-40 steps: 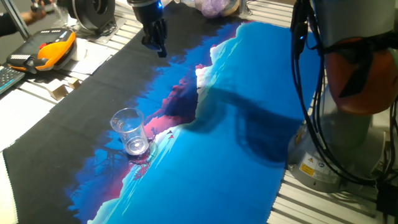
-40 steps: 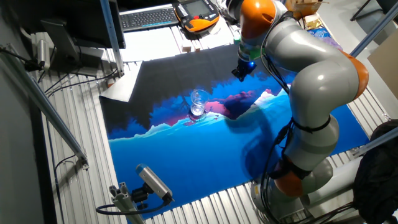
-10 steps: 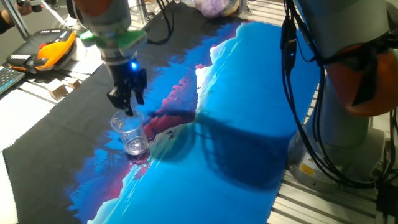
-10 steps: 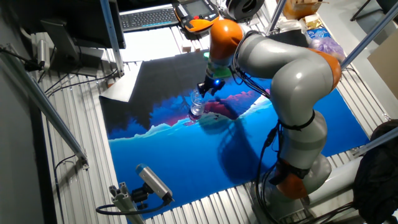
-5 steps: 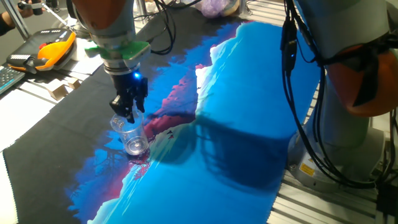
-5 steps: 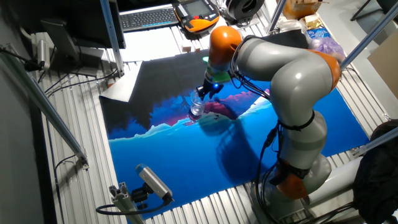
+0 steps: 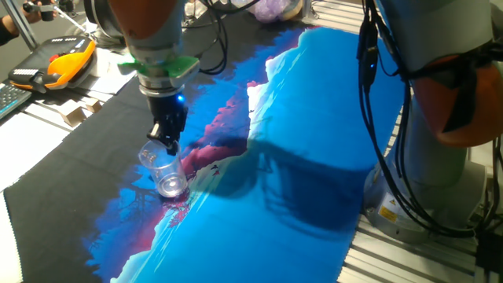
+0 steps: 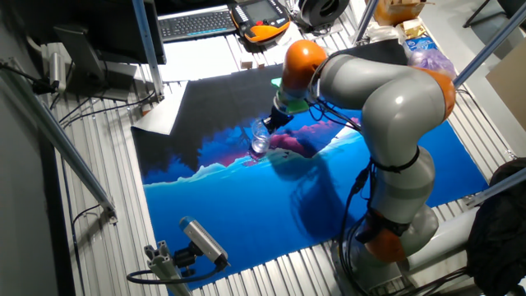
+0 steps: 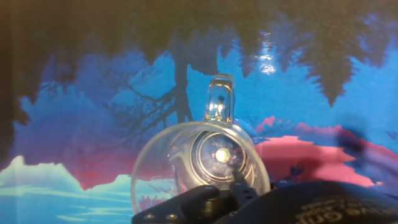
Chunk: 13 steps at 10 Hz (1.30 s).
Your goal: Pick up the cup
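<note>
The cup (image 7: 164, 170) is small and clear and stands upright on the blue and pink printed cloth (image 7: 314, 118). My gripper (image 7: 170, 145) hangs right over the far side of its rim, fingers pointing down and a little apart. From the other fixed view the cup (image 8: 260, 142) sits just below and left of the gripper (image 8: 268, 129). The hand view looks straight down into the cup (image 9: 200, 163), whose clear handle (image 9: 219, 101) points away. The gripper (image 9: 217, 191) shows at the bottom edge, one dark fingertip (image 9: 238, 185) over the cup's near rim. Nothing is gripped.
An orange hand-held controller (image 7: 61, 61) and paper scraps lie off the cloth at the left. A keyboard (image 8: 193, 23) lies at the table's far end. The arm's base (image 7: 440, 157) with cables stands at the right. A small camera on a mount (image 8: 201, 238) stands at the near edge.
The gripper has travelled from the far end of the cloth to the cup and now hangs still over its rim. The cup has not moved.
</note>
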Available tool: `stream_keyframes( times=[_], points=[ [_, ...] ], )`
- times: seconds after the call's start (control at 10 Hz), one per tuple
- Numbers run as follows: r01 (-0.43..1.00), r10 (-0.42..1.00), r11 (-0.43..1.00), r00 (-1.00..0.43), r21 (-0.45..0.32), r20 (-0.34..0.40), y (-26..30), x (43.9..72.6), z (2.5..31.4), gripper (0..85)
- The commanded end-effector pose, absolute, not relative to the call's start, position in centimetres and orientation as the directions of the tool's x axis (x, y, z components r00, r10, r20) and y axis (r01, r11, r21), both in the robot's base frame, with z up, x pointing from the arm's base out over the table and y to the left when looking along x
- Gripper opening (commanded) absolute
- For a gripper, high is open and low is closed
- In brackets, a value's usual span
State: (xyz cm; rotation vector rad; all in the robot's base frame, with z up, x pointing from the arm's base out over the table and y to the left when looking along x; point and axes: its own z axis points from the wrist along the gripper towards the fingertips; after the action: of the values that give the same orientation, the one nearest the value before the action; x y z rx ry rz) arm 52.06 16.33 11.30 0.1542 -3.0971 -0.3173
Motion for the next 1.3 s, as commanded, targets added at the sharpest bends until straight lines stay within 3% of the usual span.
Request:
stream_keyframes(
  times=[0.0, 0.3, 0.7, 1.2],
  points=[
    [-0.102, -0.107, 0.975, -0.994, 0.196, 0.013, 16.4, 52.0, 11.5, 0.0],
    [-0.102, -0.11, 0.979, -0.993, 0.178, 0.035, 16.6, 51.7, 13.2, 0.0],
    [-0.088, -0.101, 0.986, -0.991, 0.141, 0.09, 16.7, 51.3, 18.0, 0.0],
    [-0.116, -0.13, 0.984, -0.987, 0.134, 0.094, 14.7, 51.9, 21.7, 0.0]
  ],
)
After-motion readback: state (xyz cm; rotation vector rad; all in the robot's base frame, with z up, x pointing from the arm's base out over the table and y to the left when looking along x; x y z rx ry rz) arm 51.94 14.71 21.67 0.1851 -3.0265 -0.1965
